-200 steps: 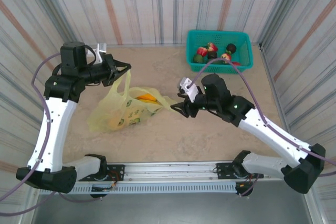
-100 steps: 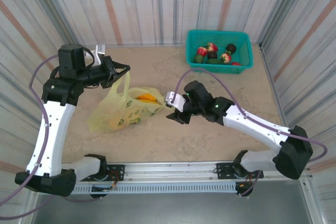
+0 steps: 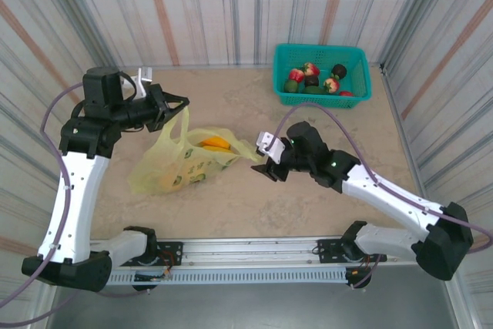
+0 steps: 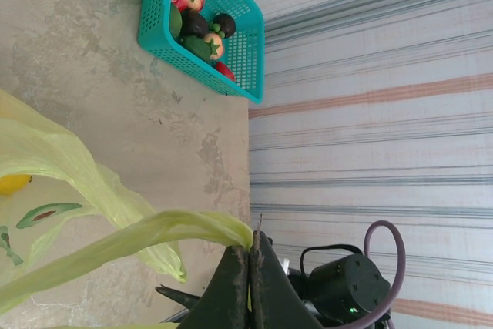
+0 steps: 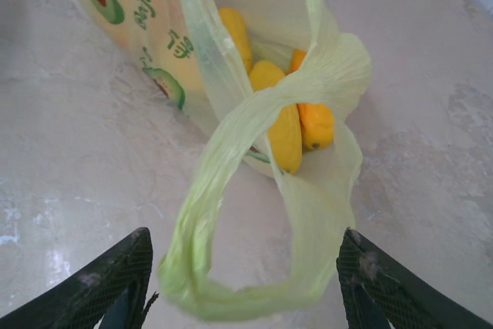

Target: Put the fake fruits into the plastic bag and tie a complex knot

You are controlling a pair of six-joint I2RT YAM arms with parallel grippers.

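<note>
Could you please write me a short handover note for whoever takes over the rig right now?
Left gripper: shut on one handle strip of the plastic bag, holding it up.
Right gripper: open; the other handle loop sits between its fingers, ungripped.
Things: yellow and orange fruits are in the bag; more fruits lie in the teal basket, far right.
Done: some fruit bagged; the handles are still apart.
Left: probably bag the basket fruits, then grip the loop and tie the handles; nothing looks tied yet.
</note>
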